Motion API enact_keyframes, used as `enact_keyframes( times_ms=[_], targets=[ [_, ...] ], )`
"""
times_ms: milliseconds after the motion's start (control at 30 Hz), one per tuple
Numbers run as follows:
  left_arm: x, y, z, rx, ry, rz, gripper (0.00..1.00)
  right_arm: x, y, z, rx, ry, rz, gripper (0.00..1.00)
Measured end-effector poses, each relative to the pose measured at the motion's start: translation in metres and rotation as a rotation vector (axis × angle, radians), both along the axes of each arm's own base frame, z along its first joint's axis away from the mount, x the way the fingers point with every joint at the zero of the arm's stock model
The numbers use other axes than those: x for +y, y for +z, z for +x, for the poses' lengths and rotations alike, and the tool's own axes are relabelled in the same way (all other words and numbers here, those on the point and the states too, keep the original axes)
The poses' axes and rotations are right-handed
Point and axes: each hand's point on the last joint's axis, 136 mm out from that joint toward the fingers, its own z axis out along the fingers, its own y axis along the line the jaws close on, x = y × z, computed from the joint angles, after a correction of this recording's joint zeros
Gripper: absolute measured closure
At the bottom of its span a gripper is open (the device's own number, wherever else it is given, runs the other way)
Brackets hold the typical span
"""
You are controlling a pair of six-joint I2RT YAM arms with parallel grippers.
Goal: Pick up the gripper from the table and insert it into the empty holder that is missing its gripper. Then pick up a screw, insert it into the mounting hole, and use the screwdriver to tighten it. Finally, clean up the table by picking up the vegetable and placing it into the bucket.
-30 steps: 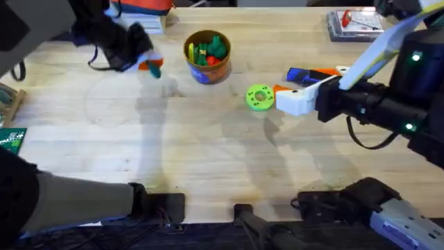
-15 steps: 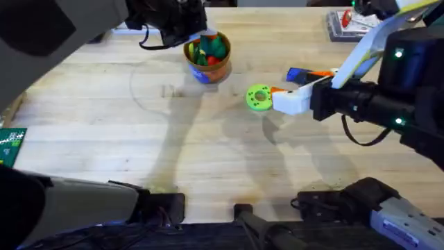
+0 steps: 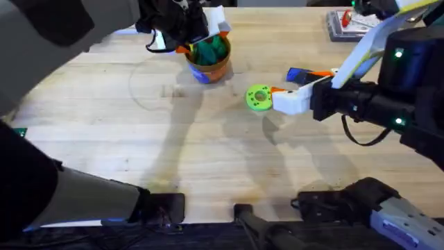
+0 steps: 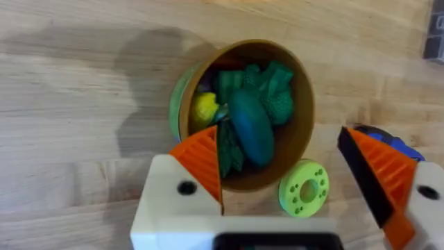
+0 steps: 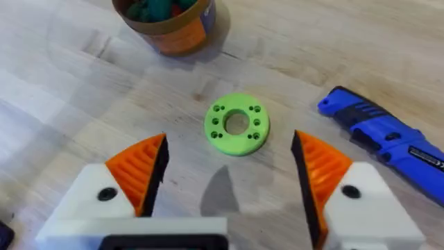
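- Left pincer (image 4: pixel 295 187): fingers spread wide, nothing between them, poised directly above the bucket (image 4: pixel 302 132). In the left wrist view the vegetable (image 4: pixel 251 135), a dark-green oblong, lies inside the bucket on top of the heaped toys.
- Step in hand, as judged: the release into the bucket. To finish well, lift straight up with the fingers kept wide, so neither orange pad (image 4: pixel 202 161) catches the rim and tips the tub.
- Right pincer (image 5: pixel 229 177): also wide and empty, hovering above the green ring (image 5: pixel 236 127) on the worktop (image 3: pixel 208 160).
- Screwdriver (image 5: pixel 385 139): lies at roughly 2 o'clock from the ring in the right wrist view, apart from it.
- View differences: the overhead view places the bucket at 10 o'clock from the ring, but the left arm partly covers the bucket's contents there; the left wrist view shows them plainly.
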Motion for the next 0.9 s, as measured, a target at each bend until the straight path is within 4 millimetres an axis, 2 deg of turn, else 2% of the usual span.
enact_keyframes(
  times_ms=[167, 300, 400, 500, 600, 667, 800, 900],
  targets=[
    [0.007, 0.010, 0.000, -0.021, 0.016, -0.006, 0.013, -0.001, -0.005, -0.004, 0.023, 0.000, -0.009, 0.007],
    [0.023, 0.040, -0.009, -0.086, 0.014, 0.008, 0.013, -0.003, -0.009, -0.008, 0.050, 0.000, -0.019, 0.008],
    [0.037, 0.065, -0.030, -0.130, -0.018, 0.044, 0.013, -0.005, -0.003, -0.012, 0.067, 0.000, -0.027, 0.008],
    [0.047, 0.082, -0.062, -0.151, -0.094, 0.108, 0.013, -0.008, 0.020, -0.014, 0.058, 0.002, -0.035, 0.008],
    [0.052, 0.089, -0.091, -0.153, -0.190, 0.171, 0.013, -0.015, 0.051, -0.016, 0.038, -0.015, -0.038, 0.008],
    [0.055, 0.089, -0.110, -0.147, -0.262, 0.216, 0.013, -0.022, 0.063, -0.021, 0.047, -0.030, -0.043, 0.008],
    [0.059, 0.092, -0.135, -0.158, -0.375, 0.281, 0.013, -0.029, 0.069, -0.030, 0.076, -0.044, -0.055, 0.008],
    [0.061, 0.097, -0.142, -0.186, -0.420, 0.308, 0.014, -0.030, 0.065, -0.034, 0.099, -0.042, -0.064, 0.007]
  ],
)
